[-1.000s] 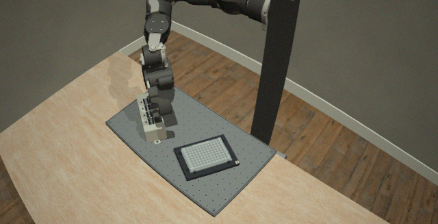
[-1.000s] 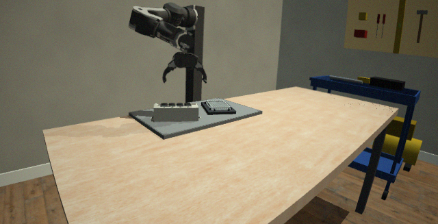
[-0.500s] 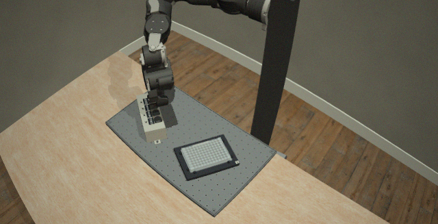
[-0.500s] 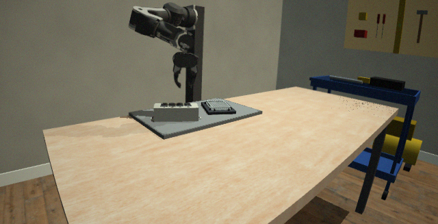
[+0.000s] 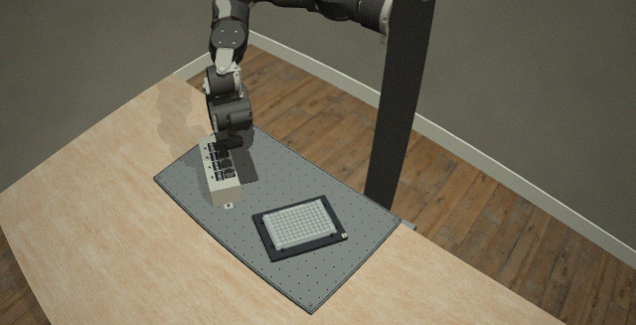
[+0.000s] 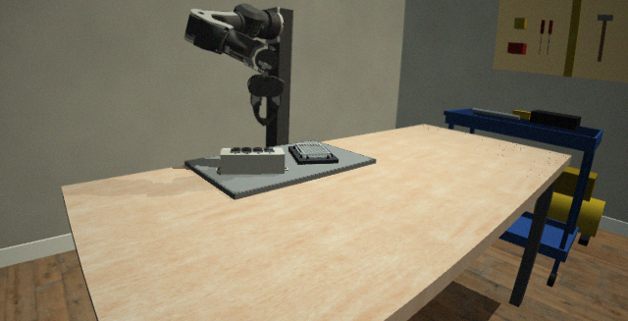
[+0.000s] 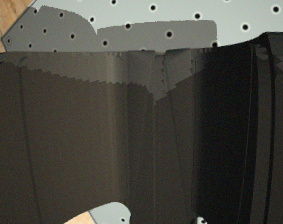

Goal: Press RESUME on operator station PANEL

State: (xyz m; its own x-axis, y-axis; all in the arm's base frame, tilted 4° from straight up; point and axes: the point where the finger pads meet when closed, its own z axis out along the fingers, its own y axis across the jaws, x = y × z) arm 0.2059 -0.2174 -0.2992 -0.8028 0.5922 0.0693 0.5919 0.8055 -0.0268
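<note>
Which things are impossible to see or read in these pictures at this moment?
- Button names on the panel: too small in the top and exterior views; in the wrist view the shut pincer's dark fingers block it.
- Lamps: too small in any view to tell whether lit.
- Farthest button: the pincer covers it in the top view.
- Label of the plate: too small.
- Nest tag: unreadable.

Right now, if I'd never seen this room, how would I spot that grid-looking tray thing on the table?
Find the grey perforated board lying on the wooden table beside the tall dark post. On it sit a pale button box and a flat black frame. The well plate is the whitish rectangle of tiny cells lying in that frame.
</note>
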